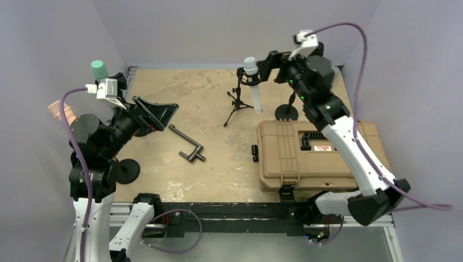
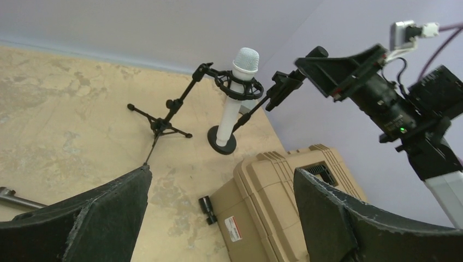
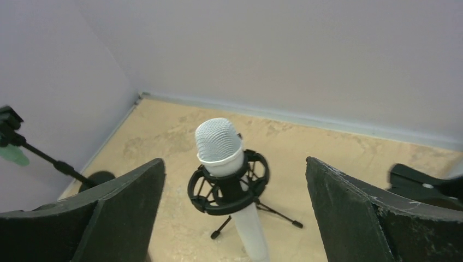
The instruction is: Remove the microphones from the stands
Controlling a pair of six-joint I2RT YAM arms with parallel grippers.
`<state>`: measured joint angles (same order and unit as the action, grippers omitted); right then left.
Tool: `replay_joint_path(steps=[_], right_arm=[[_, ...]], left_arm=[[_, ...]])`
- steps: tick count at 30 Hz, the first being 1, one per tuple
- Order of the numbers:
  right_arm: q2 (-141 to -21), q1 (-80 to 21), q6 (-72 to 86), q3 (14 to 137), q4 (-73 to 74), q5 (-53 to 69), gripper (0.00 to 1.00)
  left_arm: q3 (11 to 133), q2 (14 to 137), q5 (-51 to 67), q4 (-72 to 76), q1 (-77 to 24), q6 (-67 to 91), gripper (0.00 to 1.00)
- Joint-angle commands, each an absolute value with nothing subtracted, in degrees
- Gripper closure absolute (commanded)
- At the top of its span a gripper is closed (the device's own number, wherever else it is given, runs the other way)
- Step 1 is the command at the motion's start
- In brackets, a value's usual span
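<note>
Right pincer (image 3: 235, 164) wide, empty, near microphone (image 3: 218, 141); left pincer (image 2: 222, 171) wide, empty.

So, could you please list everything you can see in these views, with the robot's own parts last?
microphone: one, white, grey mesh head, upright in shock mount, back centre
tripod stand: one, black, holding that microphone
case: one, tan, front right
round bases: three, black, one behind the case, one front left, one back left
crank-shaped tool: one, black, table centre
green microphone: one, far back left
pinkish object: one, far left, unclear
left fingers: two, black, open, empty
right fingers: two, black, open just short of the microphone, not touching
</note>
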<state>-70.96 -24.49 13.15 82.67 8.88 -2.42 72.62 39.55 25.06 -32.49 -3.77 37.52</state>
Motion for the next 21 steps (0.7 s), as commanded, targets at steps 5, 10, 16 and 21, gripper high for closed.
replay_joint_path(steps=[5,10,16,21], right_arm=[[-84.4,-33.5,4.3,96.4,15.7,-13.5,0.01],[-88.1,-33.9,3.6,99.5,16.6,-13.6,0.12],[-90.3,-33.9,2.7,99.9,16.8,-13.9,0.31],[-91.2,-34.1,2.4,100.1,17.3,-13.9,0.33]], left_arm=[[69.1,41.2,35.2,-27.3,-3.5,42.2,0.01],[67.6,41.6,37.0,-27.5,-4.6,42.2,0.02],[67.3,41.9,36.5,-27.8,-5.9,42.1,0.03],[67.2,42.1,35.8,-27.8,-6.8,42.1,0.04]])
